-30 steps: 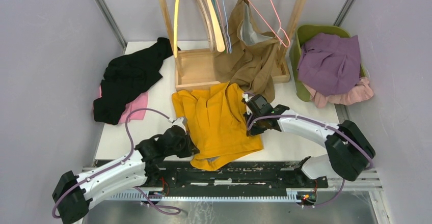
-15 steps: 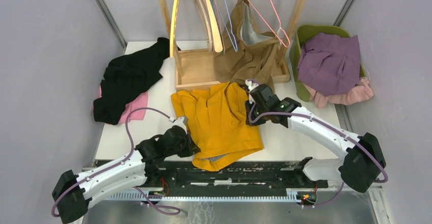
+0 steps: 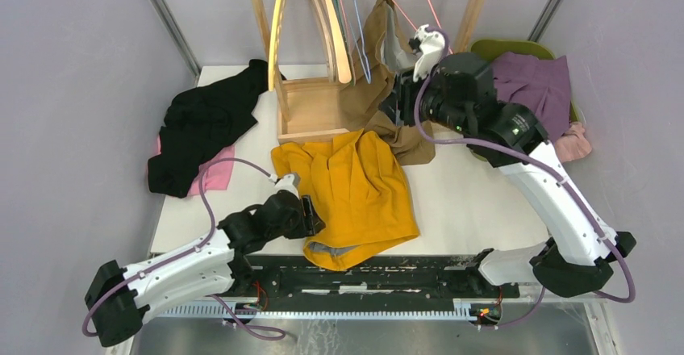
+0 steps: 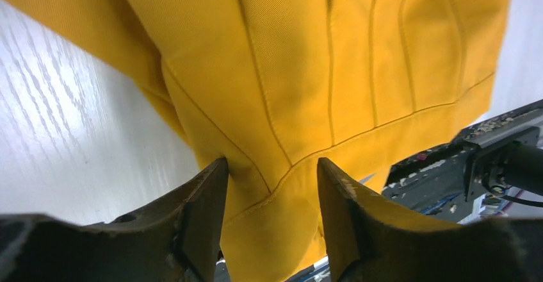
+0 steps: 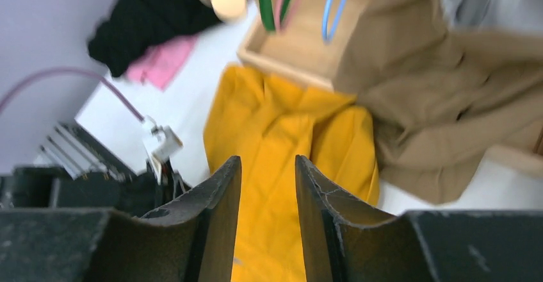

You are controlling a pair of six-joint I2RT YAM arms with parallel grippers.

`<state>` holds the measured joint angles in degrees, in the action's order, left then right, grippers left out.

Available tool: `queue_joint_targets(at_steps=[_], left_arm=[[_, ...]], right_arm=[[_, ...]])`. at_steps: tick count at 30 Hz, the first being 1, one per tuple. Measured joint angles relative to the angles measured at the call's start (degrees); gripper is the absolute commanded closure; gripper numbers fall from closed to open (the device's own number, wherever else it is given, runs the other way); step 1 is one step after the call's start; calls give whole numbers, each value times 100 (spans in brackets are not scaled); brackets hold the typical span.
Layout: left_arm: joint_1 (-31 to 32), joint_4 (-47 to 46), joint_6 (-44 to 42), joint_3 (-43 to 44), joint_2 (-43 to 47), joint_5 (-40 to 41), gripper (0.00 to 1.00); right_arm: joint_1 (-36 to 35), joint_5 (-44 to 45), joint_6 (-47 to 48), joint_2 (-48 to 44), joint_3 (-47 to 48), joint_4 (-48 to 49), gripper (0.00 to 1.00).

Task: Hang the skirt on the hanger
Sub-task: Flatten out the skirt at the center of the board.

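Left gripper (image 4: 272,166) sits low at the near-left edge of the yellow skirt (image 3: 355,194), its jaws apart with a fold of the hem showing in the gap. Whether the fingers (image 4: 205,211) press on the cloth cannot be told.

The skirt lies flat and crumpled on the white table (image 3: 476,202), in the middle. Its near end hangs just over the table's near edge, and its far end reaches to the wooden box (image 3: 310,109). To the left, well apart from the skirt, a black garment (image 3: 206,121) lies heaped over a pink cloth (image 3: 214,173).

Farther back, the right gripper (image 5: 267,192) is held high above the table, jaws apart and holding nothing. Its camera looks down on the skirt and on a tan garment (image 3: 395,89). This garment drapes over the right side of the box and spills onto the table just beside the skirt's far-right corner.

Above the box hang the hangers (image 3: 335,24), some wooden and some thin wire, none of them carrying the skirt. At the far right a green basket (image 3: 516,48) holds a purple garment (image 3: 540,85).
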<state>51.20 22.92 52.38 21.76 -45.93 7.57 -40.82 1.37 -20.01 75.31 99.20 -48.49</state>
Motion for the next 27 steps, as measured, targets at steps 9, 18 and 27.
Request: queue_joint_targets(at_steps=[9, 18, 27], left_arm=[[0, 448, -122, 380, 356, 234, 24], [0, 691, -125, 396, 450, 245, 22], [0, 861, -177, 798, 428, 450, 1]], right_arm=[[4, -238, -81, 516, 866, 1145, 67], [2, -1071, -562, 846, 459, 2645, 67], [-157, -1759, -881, 968, 411, 3563, 67]])
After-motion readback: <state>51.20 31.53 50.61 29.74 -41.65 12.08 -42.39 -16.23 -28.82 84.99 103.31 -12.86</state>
